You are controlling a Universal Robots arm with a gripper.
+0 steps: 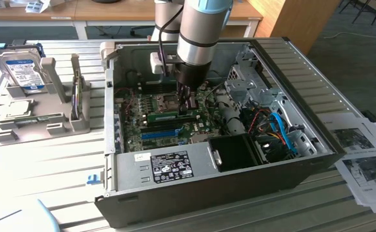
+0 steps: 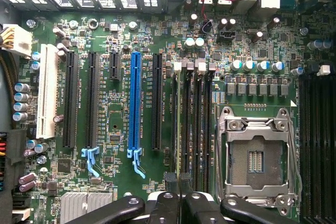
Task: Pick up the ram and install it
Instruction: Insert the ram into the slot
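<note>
Holds black-fingered gripper (image 1: 189,112) pressed together near the exterior view's right end of the thin green circuit-board ram (image 1: 168,116) — on edge along black memory slots (image 2: 185,129), long axis running toward that view's left.

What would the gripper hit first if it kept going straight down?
Most likely the green ram standing on the motherboard just below the gripper; depth is unclear, so they may already touch.

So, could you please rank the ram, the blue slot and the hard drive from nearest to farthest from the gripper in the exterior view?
1. ram: right at the gripper, inside the case.
2. blue slot: just beyond the ram.
3. hard drive: outside the case, in the rack at the exterior view's left.
</note>
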